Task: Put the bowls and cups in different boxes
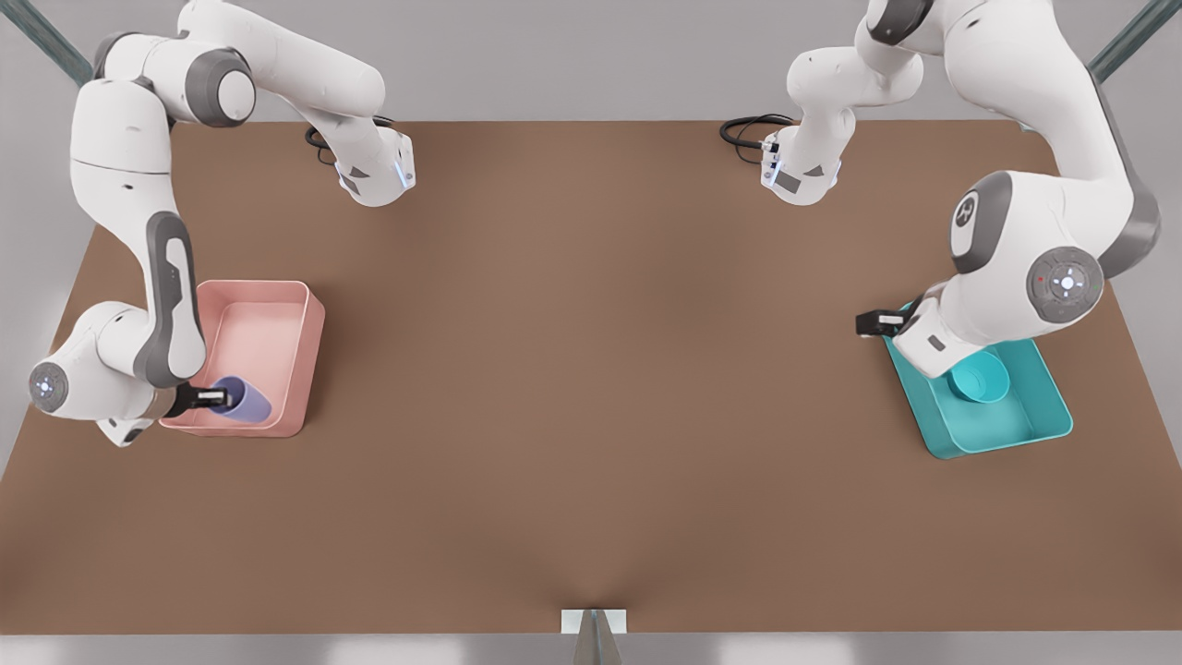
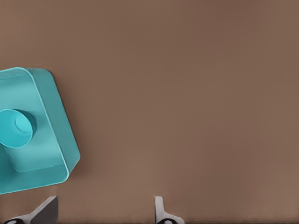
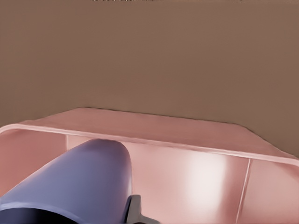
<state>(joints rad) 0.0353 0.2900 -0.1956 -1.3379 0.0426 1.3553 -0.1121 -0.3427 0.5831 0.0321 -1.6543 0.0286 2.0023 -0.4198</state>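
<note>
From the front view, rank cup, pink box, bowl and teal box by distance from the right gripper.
From the right gripper:
1. Cup, in its fingers.
2. Pink box, under the cup.
3. Bowl and teal box, far across at the front view's right; too close to call.

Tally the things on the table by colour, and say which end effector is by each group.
Teal: 2, the bowl lying in the teal box, with the open left end effector beside that box.
Pink: 1, the pink box.
Lavender: 1, the cup, tilted over the pink box in the right end effector.
Total: 4
</note>
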